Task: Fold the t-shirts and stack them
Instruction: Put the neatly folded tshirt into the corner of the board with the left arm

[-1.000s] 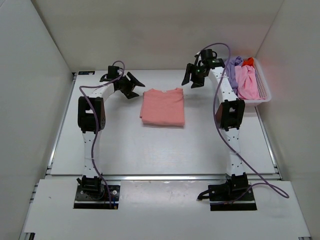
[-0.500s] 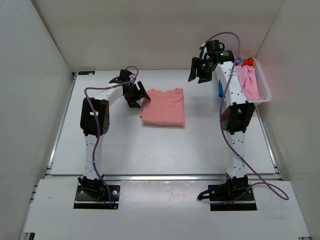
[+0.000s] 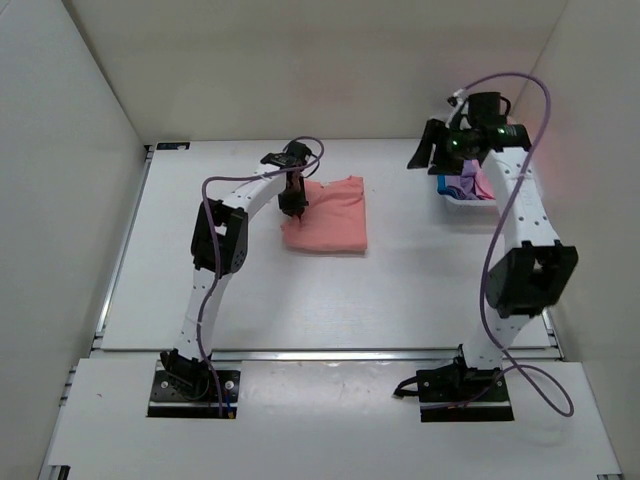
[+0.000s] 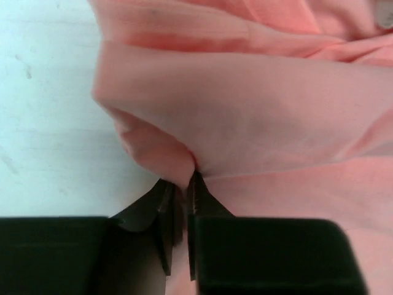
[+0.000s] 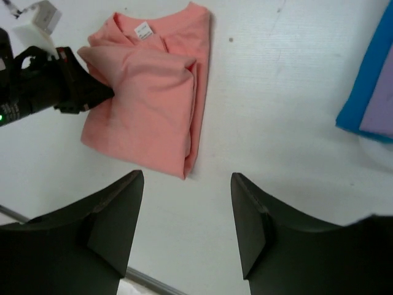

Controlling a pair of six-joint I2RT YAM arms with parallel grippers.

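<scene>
I am seeing the left gripper (image 4: 182, 182) closed to a very narrow gap. It is pinching a fold of the salmon-pink t-shirt (image 3: 330, 218) between its fingertips, at the left side of the shirt. The pinched cloth is still down at the bench (image 3: 300, 300), and the shirt is lying nearly flat.

The right gripper (image 5: 187, 177) is standing wide open. It is holding nothing and touching nothing, and it is hovering near the far right corner, to the right of the shirt and beside the white basket (image 3: 462, 203).

The shirt is lying around the middle of the bench, nearer to the far edge. It is folded in several layers into a rough rectangle. A small white label (image 5: 143, 29) is showing at its neck.

In the basket I am seeing a blue t-shirt (image 5: 368, 86) and a lavender t-shirt (image 5: 382, 109), both partly hidden.
</scene>
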